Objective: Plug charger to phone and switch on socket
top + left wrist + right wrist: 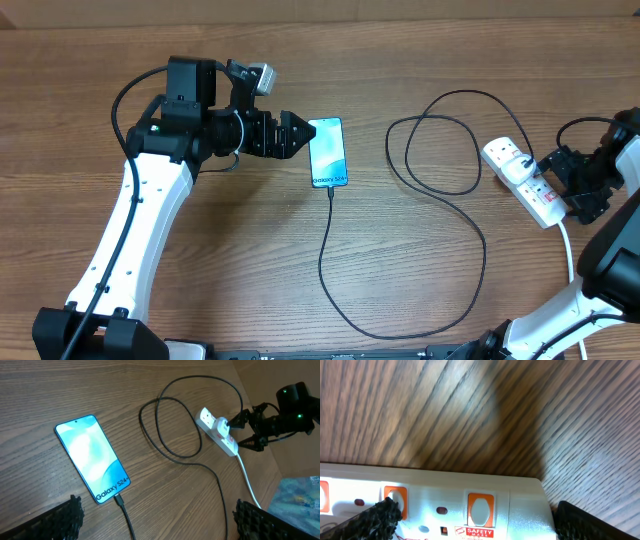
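Note:
The phone (328, 152) lies flat on the table with its cyan screen lit; it also shows in the left wrist view (92, 457). The charger's black connector (119, 501) sits in the phone's lower end. Its cable (470, 230) loops right to a white plug (525, 160) in the socket strip (500, 152). My left gripper (295, 133) is open and empty just left of the phone. My right gripper (568, 185) is open and hovers over the strip's near end, with an orange-framed switch (481, 509) between its fingers.
The strip's thick white cord (568, 250) runs toward the table's front right. A bluish patterned bag (300, 495) lies past the table's right edge. The table top is wood-grain.

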